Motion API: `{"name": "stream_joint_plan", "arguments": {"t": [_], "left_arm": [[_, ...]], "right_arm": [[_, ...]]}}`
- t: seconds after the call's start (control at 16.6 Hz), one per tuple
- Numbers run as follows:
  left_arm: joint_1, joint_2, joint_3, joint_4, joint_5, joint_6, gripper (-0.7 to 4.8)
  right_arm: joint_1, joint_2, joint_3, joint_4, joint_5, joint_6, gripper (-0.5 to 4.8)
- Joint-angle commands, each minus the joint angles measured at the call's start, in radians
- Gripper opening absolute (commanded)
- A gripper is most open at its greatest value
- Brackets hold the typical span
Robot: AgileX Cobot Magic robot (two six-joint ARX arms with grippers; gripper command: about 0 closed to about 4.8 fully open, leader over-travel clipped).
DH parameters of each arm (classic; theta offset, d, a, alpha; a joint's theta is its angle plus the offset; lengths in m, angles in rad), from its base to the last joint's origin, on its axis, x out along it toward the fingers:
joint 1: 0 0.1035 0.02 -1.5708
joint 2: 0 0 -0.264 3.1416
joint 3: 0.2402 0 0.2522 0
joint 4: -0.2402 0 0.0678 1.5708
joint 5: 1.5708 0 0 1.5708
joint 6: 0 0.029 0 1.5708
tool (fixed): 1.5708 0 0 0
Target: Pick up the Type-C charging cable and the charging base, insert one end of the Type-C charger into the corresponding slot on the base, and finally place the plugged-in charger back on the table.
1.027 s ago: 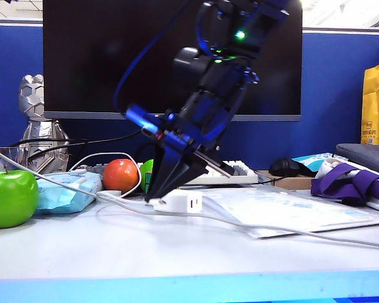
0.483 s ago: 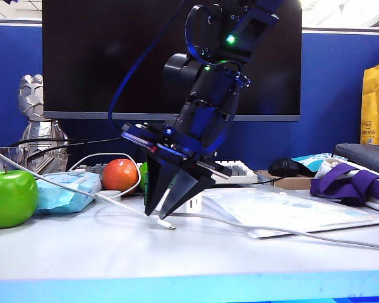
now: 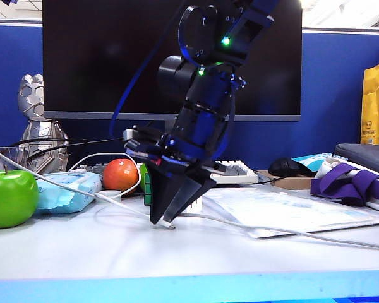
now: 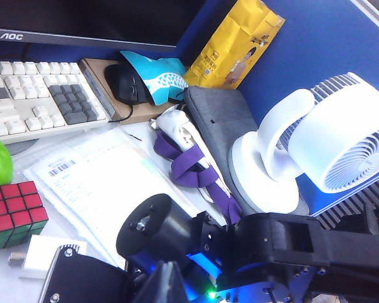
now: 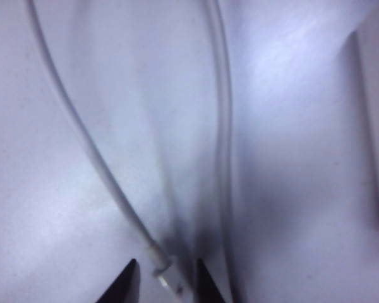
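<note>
Exterior view: charging base behind right end effector.

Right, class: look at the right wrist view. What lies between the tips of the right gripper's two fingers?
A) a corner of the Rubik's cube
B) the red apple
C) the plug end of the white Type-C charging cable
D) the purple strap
C: in the right wrist view the right gripper has its open jaws on either side of the plug end of the Type-C charging cable, lying on the table.
</note>
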Motion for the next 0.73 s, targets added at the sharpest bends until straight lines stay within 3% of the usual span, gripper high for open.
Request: {"name": "stream_joint_plan", "arguments": {"t": [0.06,0.18,0.24,0.42,0.54,0.6,0.73], "left_arm": [[-0.001,-0.002,0.005,0.008,0.006,0.002,-0.05],[-0.001,-0.002,0.005,0.007,0.006,0.002,-0.05],[-0.001,-0.002,0.005,0.007,0.006,0.002,-0.05],[-0.001,-0.002,0.005,0.006,0.006,0.002,-0.05],[-0.001,-0.002,0.005,-0.003,0.006,0.002,-0.05],[-0.001,-0.002,0.005,-0.014,0.006,0.003,-0.05],[-0.001,-0.002,0.005,-0.021,0.006,0.005,-0.05]], "right_arm": [[0.006,0.014,0.004,0.005,0.001,-0.003,1.16],[0.005,0.028,0.004,-0.006,0.009,-0.004,0.89],[0.005,0.033,0.004,-0.014,0.008,-0.016,0.03],[0.003,0.024,0.009,-0.018,-0.057,-0.014,-0.01],[-0.009,-0.004,0.053,-0.039,-0.185,0.034,-0.01],[-0.021,-0.031,0.101,-0.047,-0.323,0.073,-0.01],[-0.042,-0.073,0.155,-0.035,-0.463,0.144,-0.01]]}}
